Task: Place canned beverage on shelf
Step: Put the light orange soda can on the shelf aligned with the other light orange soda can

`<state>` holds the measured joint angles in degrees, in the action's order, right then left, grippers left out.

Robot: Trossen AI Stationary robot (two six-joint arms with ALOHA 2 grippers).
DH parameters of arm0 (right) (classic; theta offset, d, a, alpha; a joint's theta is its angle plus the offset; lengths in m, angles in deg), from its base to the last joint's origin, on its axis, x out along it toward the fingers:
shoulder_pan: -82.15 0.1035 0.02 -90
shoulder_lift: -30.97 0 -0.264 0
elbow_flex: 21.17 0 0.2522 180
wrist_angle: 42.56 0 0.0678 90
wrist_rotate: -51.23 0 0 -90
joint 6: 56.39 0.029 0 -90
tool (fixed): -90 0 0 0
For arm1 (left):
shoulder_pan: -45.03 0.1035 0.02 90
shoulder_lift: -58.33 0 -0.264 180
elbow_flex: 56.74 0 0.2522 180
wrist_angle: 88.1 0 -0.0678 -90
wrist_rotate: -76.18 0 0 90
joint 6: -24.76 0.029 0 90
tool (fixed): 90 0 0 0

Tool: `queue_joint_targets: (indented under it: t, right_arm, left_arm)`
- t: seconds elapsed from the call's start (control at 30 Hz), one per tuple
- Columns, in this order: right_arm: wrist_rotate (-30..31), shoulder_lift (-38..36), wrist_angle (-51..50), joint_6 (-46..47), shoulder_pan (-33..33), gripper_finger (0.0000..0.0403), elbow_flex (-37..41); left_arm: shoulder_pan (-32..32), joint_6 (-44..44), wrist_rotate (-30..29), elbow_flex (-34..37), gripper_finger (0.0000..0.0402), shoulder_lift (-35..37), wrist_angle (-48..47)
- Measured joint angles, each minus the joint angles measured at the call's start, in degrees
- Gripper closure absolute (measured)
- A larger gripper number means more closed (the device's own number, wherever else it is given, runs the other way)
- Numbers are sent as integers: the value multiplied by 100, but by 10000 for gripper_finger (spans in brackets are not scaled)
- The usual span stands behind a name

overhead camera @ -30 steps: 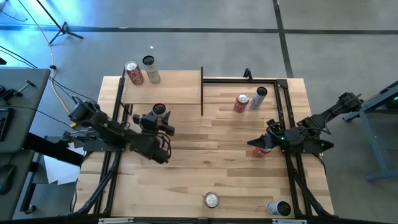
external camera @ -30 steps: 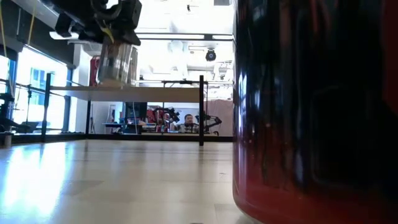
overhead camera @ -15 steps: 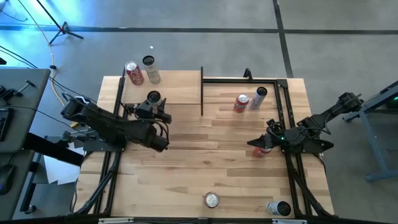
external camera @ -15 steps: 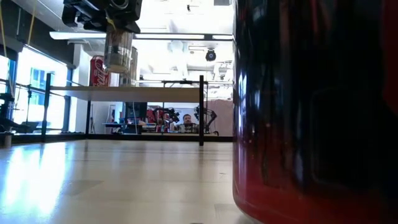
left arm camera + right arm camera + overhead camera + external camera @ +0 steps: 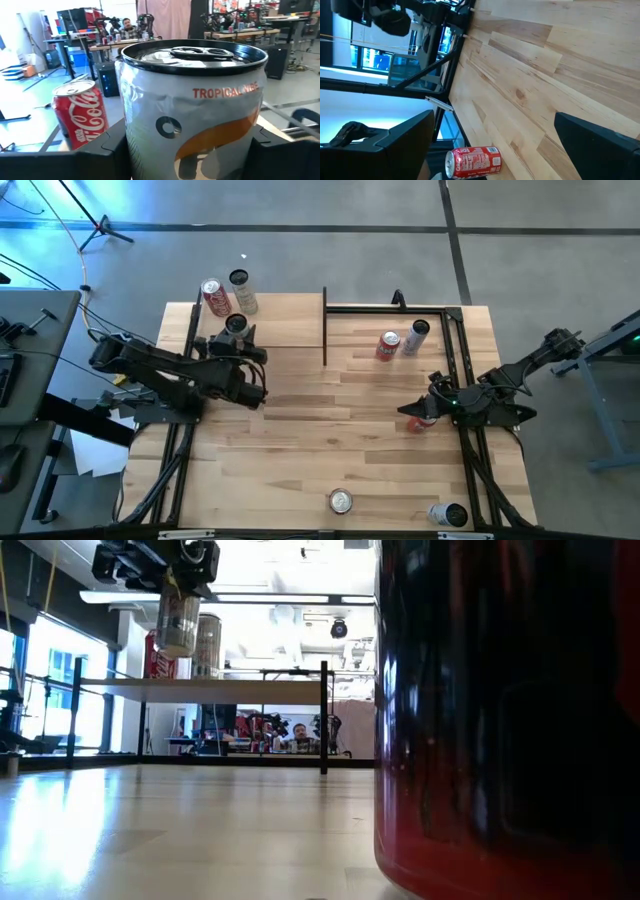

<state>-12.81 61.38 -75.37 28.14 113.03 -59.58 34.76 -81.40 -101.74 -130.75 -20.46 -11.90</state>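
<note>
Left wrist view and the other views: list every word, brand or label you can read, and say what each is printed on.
"TROPICAL", then a blurred word: on the pale can gripped in the left hand.
"Coca-Cola" script: on the red can beside it.
Red can lying on its side in the right wrist view: print too small to read.
Cans in the high view: labels too small to read.

"TROPICAL" on the held pale can (image 5: 192, 115); "Coca-Cola" script on the red can (image 5: 82, 115) beside it
</note>
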Motion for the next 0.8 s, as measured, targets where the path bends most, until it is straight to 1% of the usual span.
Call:
queue_joint_targets:
  t: [0.2,0.53,0.8]
  right_arm:
    - [1,-1,0,0,2,3,1]
    - [1,-1,0,0,0,3,1]
    - [1,-1,0,0,0,3,1]
  left_arm:
    - [175,-214,-205,244,200,43,3]
    - [555,-175,-194,249,192,43,6]
    - [747,-436,-206,249,190,43,151]
